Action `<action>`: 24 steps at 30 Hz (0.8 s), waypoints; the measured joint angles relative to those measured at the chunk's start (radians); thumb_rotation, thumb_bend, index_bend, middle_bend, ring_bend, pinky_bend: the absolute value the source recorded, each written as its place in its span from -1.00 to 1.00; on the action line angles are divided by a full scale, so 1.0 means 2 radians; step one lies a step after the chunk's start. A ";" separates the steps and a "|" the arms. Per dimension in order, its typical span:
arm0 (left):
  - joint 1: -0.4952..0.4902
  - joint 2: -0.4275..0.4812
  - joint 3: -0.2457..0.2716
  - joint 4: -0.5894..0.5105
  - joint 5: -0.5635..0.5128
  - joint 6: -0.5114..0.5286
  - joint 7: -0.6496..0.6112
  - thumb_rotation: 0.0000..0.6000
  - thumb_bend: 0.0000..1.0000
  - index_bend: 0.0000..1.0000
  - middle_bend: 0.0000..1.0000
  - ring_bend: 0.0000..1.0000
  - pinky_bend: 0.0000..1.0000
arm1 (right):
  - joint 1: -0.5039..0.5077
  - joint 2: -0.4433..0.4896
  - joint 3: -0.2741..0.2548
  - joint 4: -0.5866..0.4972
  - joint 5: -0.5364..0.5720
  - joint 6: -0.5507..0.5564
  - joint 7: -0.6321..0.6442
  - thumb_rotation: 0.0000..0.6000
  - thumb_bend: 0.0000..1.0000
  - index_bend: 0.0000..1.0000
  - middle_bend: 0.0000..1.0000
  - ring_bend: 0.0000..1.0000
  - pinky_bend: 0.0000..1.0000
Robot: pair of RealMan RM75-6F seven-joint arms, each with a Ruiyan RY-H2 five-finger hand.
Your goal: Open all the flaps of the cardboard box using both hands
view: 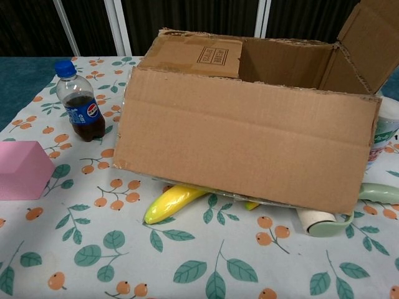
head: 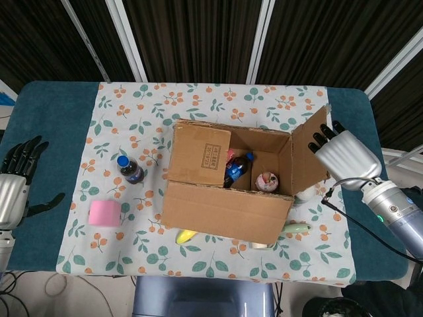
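The cardboard box stands mid-table on the floral cloth. Its left flap lies flat over the box's left half. The front flap hangs outward over the front wall. The right flap leans outward to the right, and it also shows at the top right of the chest view as the right flap. My right hand is just right of that flap, its dark fingertips touching the flap's top edge. My left hand hovers at the table's left edge, fingers spread, holding nothing. Neither hand shows in the chest view.
Inside the box lie a cola bottle and a cup. Left of the box stand a Pepsi bottle and a pink block. A banana and a pale green tool poke out under the front flap.
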 measured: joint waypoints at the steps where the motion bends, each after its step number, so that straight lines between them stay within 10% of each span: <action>1: 0.000 0.000 0.000 0.000 0.000 0.000 0.000 1.00 -0.69 -1.00 -1.00 -1.00 -0.90 | -0.004 0.000 -0.001 0.000 -0.001 0.002 0.001 1.00 0.44 -0.30 -0.39 -0.60 -0.49; 24: -0.003 -0.003 0.005 0.004 -0.004 -0.012 0.018 1.00 -0.69 -1.00 -1.00 -1.00 -0.90 | -0.085 -0.039 -0.012 0.028 0.019 0.082 0.043 1.00 0.33 -0.49 -0.57 -0.66 -0.50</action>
